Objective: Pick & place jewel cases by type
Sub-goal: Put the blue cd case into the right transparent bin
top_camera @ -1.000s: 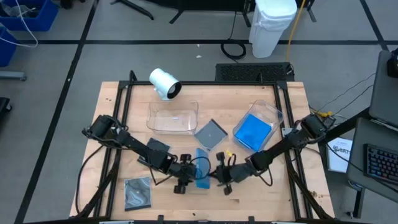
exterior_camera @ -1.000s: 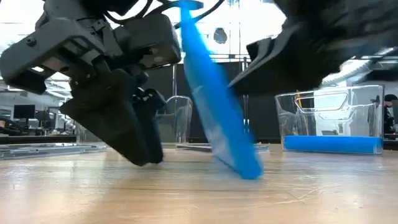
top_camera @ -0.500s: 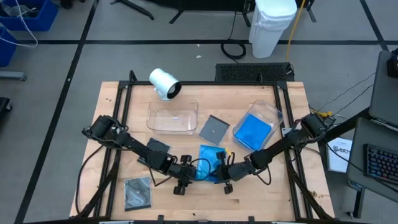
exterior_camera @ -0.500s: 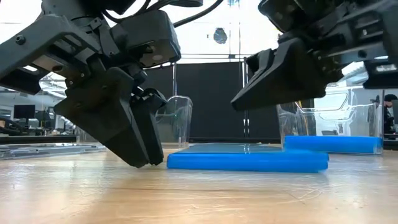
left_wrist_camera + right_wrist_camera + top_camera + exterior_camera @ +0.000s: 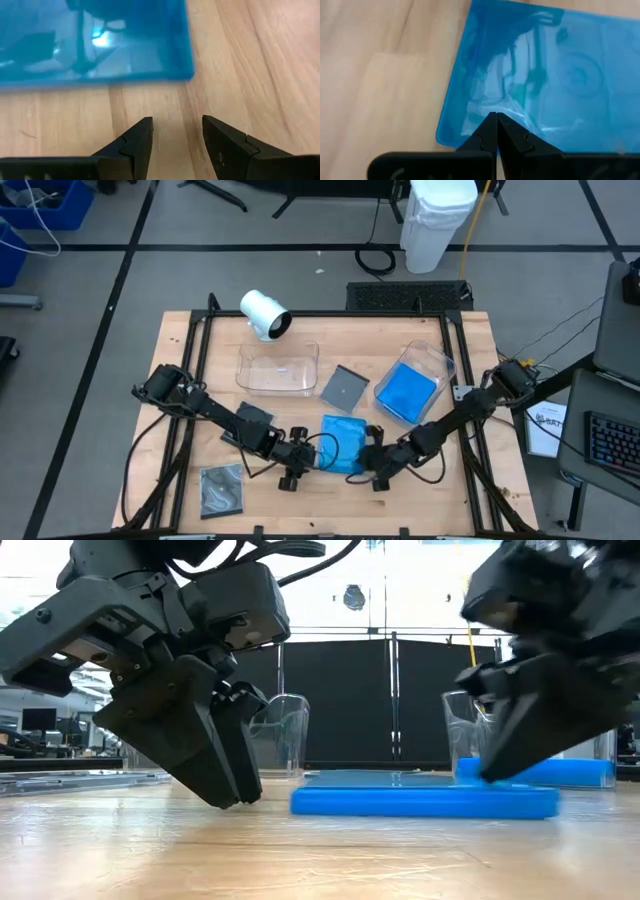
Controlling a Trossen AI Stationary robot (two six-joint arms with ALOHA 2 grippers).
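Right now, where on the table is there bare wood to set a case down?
Bare wood lies at the front right, beyond the right claw, and at the far left beside the white cylinder. The middle is crowded: both claws flank the blue case, with the grey case and two clear trays behind.

Both arms reach inward from the sides of the surface, their wrists low near its front middle. The left hand (image 5: 293,472) points down with fingers parted and empty. The right hand (image 5: 378,476), just beside it, has its fingers pressed together.
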